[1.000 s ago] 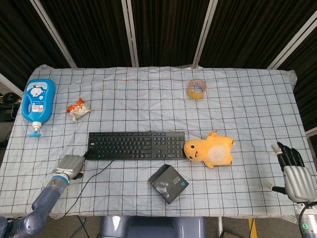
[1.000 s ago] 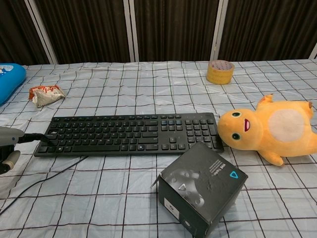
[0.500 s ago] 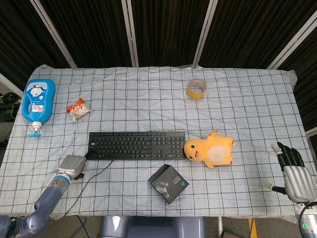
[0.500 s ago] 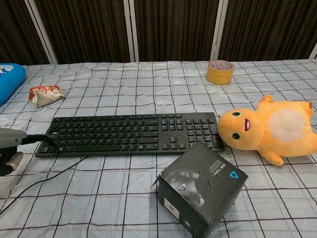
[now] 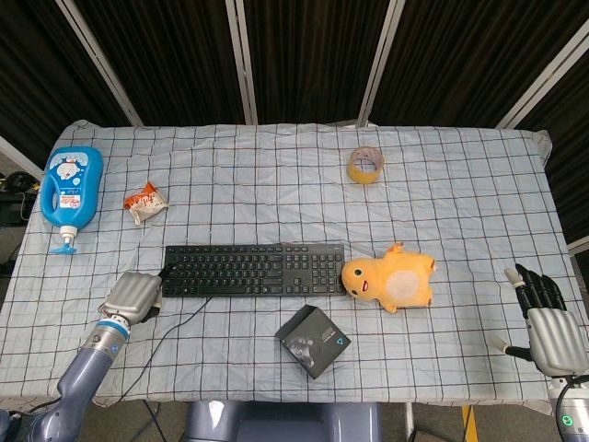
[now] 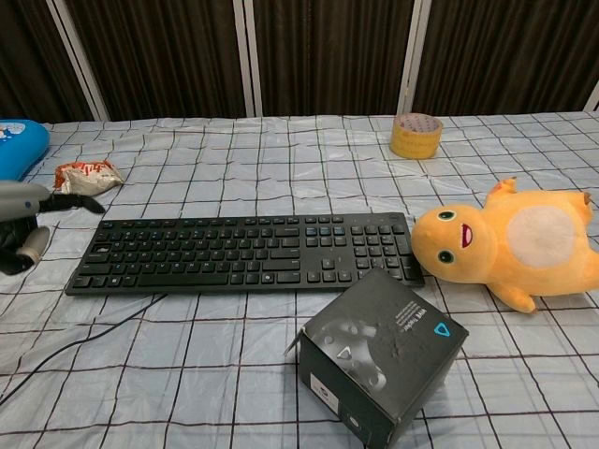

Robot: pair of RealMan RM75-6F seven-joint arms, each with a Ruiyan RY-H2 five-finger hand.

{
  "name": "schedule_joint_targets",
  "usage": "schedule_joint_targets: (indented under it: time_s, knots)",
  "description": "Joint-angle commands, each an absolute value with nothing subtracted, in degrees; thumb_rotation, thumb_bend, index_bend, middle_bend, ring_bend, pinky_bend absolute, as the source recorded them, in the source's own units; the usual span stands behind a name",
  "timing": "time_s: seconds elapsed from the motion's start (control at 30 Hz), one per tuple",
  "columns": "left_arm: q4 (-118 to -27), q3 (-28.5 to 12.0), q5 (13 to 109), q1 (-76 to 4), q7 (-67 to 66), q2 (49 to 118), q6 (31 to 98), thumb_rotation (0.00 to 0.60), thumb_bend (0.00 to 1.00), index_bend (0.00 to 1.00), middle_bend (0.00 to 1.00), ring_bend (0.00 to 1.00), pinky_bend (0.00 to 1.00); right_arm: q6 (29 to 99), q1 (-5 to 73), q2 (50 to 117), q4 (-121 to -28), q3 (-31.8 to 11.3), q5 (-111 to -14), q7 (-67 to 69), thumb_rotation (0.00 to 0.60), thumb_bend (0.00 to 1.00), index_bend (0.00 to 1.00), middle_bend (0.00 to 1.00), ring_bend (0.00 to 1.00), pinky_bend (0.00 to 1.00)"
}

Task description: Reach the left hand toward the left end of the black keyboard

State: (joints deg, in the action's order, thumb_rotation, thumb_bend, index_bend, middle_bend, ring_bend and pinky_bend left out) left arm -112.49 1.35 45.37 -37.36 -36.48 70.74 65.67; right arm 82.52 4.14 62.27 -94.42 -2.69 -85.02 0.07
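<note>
The black keyboard lies flat at the table's middle, its left end bare. My left hand hovers just off that left end, near the front corner, its back turned up. In the chest view the left hand shows at the frame's left edge, raised above the cloth, with a dark finger stretched out toward the keyboard's far left corner. It holds nothing. My right hand hovers at the table's front right corner, fingers spread and empty.
The keyboard's cable trails off the front edge near my left arm. A black box and a yellow plush sit by the keyboard's right end. A snack packet, a blue bottle and a tape roll lie further back.
My left hand has lifted off the keyboard's left end and moved forward. The right hand and all objects have stayed put.
</note>
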Motion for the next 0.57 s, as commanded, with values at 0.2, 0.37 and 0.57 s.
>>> schedule_joint_targets:
  time_s: [0.2,0.37,0.57]
  knots:
    - [-113.7,6.3,70.1,-24.7,-24.2,64.3,82.6,0.600,0.26,0.00,0.00,0.00,0.00,82.7,4.1,62.3,-94.4,-2.6,-85.4,0.0,0.600,0.08,0.03,0.00,0.00,0.00]
    - [-108.5,9.3,76.5,-19.2,-18.9,63.6,87.9,0.600,0.03,0.00,0.00,0.00,0.00,82.9,4.1,62.3,-94.3,-2.5,-85.7,-0.3,0.600,0.08,0.03,0.00,0.00,0.00]
    - [-100.4,9.9,80.9,-14.5,-13.1,65.0,92.9,0.600,0.02,0.00,0.00,0.00,0.00,83.0,4.2,62.6,-94.1,-2.4,-86.2,-0.6,0.600,0.08,0.03,0.00,0.00,0.00]
